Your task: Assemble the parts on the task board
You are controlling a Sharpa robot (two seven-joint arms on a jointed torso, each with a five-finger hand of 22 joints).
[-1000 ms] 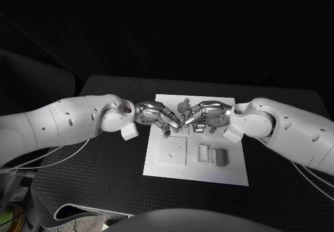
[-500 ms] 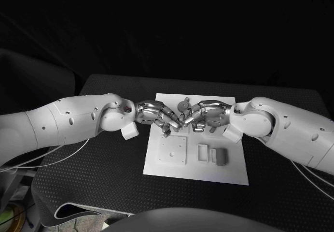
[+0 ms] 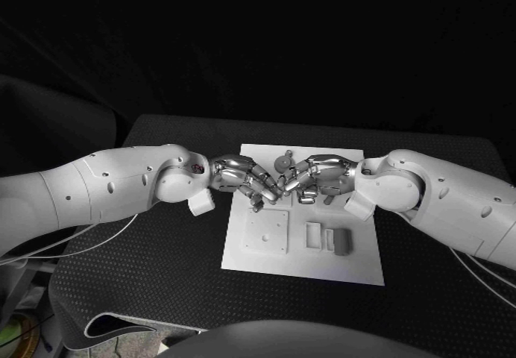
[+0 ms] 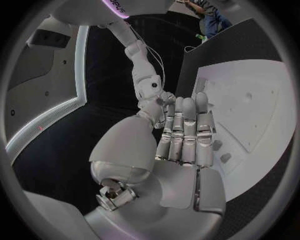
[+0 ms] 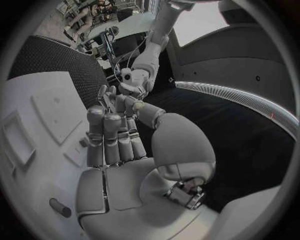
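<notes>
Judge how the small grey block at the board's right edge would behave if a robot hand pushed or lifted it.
The grey block looks stiff and boxy, so it would probably slide rather than roll on the white task board. It seems small, so likely light. It looks long and narrow, so a push near one end might turn it.

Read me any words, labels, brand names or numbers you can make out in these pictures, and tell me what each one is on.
No text can be read with certainty.
Purple lettering on the white arm, left wrist view: cut off and too blurred to read.
Task board: no print visible.
Left hand and right hand: no marking visible.
</notes>
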